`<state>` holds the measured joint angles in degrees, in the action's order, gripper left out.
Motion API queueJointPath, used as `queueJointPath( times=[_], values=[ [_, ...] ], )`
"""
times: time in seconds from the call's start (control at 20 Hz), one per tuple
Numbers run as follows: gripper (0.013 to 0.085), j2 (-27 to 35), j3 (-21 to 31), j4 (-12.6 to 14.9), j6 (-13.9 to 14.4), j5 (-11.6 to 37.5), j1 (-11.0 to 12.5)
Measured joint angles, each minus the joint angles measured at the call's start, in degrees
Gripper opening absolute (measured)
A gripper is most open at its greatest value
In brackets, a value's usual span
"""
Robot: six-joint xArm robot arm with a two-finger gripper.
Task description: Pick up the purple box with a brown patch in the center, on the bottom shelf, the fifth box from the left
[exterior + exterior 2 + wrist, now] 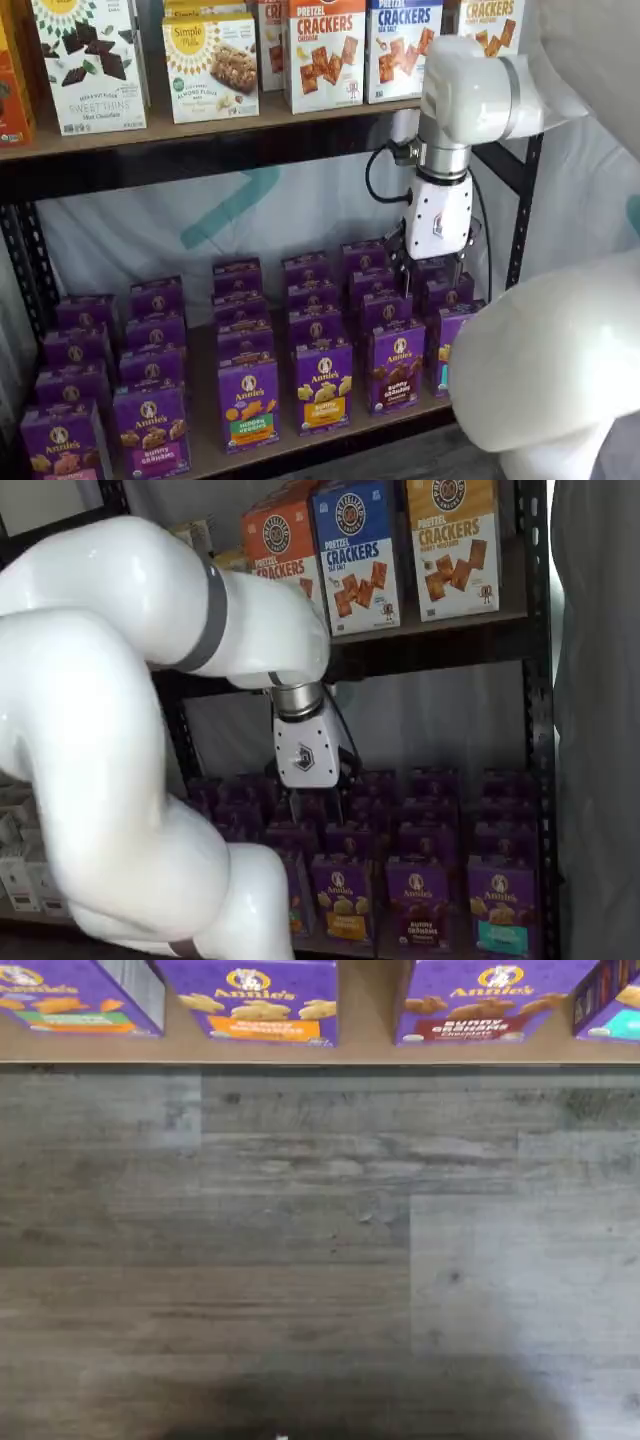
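Gripper (431, 275) hangs empty with fingers spread wide, in front of the purple box (397, 366)

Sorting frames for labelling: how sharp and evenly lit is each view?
Wrist view: floor sharp, a dark shadow at one edge, the purple box cropped. One shelf view: the bottom shelf dim, a blurred white arm link near the lens. Other shelf view: soft, arm covering much.

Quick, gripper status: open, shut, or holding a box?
Gripper: open, fingers empty, hanging in front of the purple boxes; the purple box is untouched.
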<state>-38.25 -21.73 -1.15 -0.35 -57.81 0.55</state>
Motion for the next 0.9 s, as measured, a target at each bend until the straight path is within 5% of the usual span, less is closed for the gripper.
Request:
queueJointPath(
  times=[0.45, 0.9],
  values=[
    [0.0850, 11.4, 0.2, 0.4, -2.7, 13.0, 2.7],
    [0.0850, 25.3, -4.4, 0.0, -3.4, 21.9, 2.9]
  ],
)
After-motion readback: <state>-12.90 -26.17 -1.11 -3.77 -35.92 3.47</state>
